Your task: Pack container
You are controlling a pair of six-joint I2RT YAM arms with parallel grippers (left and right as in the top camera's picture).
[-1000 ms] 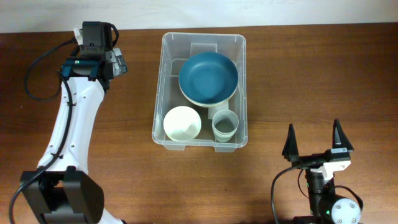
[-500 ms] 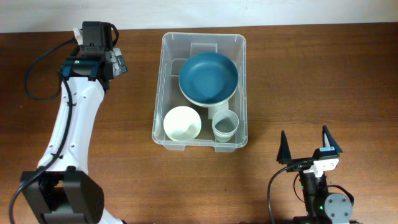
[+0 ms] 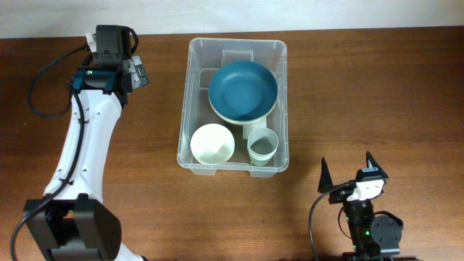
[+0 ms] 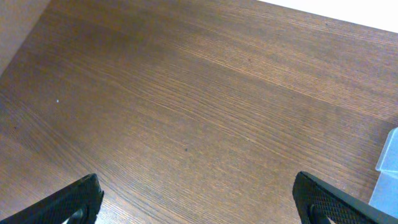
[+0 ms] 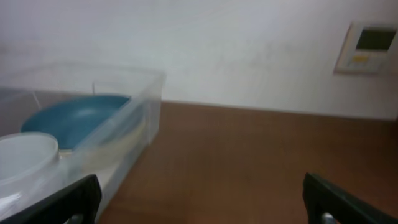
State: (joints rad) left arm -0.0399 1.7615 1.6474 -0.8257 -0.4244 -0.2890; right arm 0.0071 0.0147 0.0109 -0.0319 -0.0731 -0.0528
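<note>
Both left gripper (image 3: 138, 71) and right gripper (image 3: 348, 168) gape empty; bin (image 3: 237, 42) near table's (image 3: 377, 87) far edge seems stiff, slick: grip rim.

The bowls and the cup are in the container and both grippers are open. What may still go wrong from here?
1. The blue bowl lies stacked on a paler bowl; it may slide if the container is moved.
2. The left gripper, open and empty, is beside the container's left wall; a sideways swing may knock it.

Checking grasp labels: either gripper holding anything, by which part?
Nothing held. Left gripper and right gripper are open and empty, apart from the clear rectangular plastic bin.
</note>
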